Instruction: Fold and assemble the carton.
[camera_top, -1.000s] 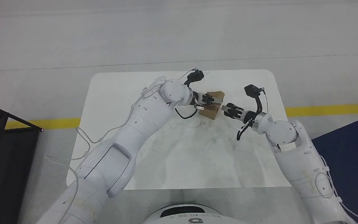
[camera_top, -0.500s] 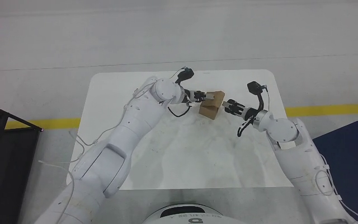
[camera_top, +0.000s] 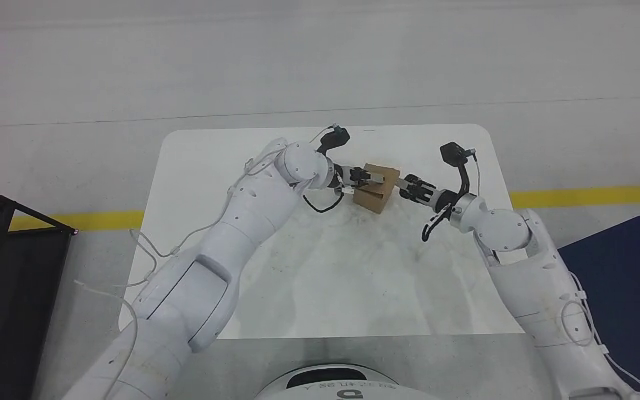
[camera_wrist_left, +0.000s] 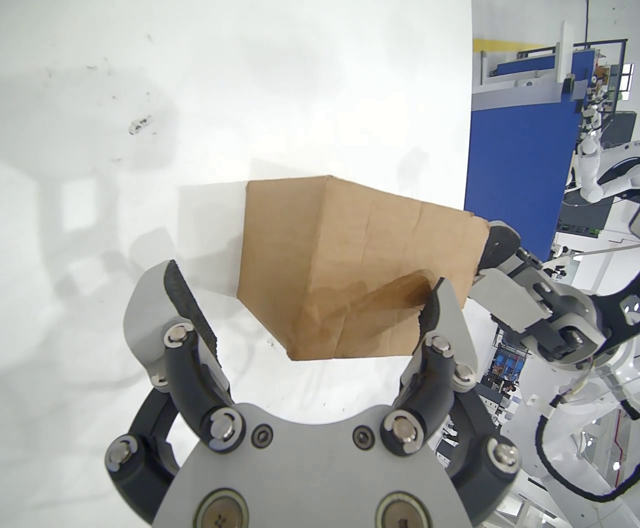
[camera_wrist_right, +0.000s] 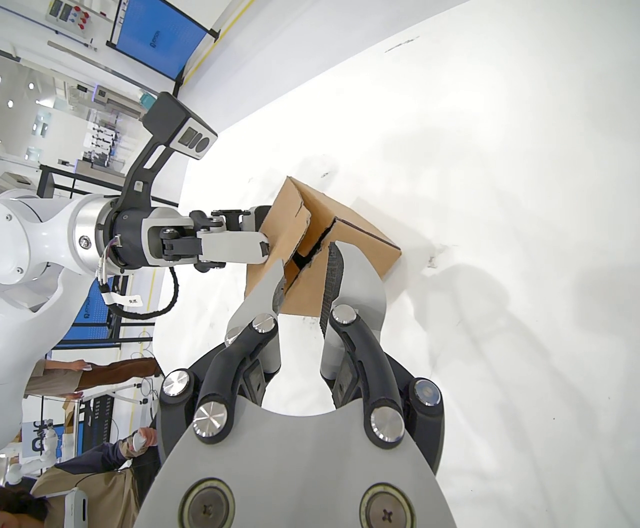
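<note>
A small brown carton (camera_top: 380, 185) lies on the white table (camera_top: 250, 290), back of centre. My left gripper (camera_top: 362, 180) is open at the carton's left side. In the left wrist view the carton (camera_wrist_left: 350, 280) sits between its spread fingers (camera_wrist_left: 172, 300); one fingertip rests on a cardboard face, the other is apart from it. My right gripper (camera_top: 408, 188) is at the carton's right end. In the right wrist view it (camera_wrist_right: 305, 287) is part open at a loose end flap of the carton (camera_wrist_right: 310, 235), whose end seam gapes open.
The table's back edge (camera_top: 330, 128) lies close behind the carton, and bare tabletop stretches toward the front. A black frame (camera_top: 20, 260) stands off the table's left side and a blue panel (camera_top: 620, 260) off its right.
The carton has shifted slightly toward the back of the table and now lies squarer. The right gripper moved back with it. The left gripper drew away briefly and came back to the carton's side.
</note>
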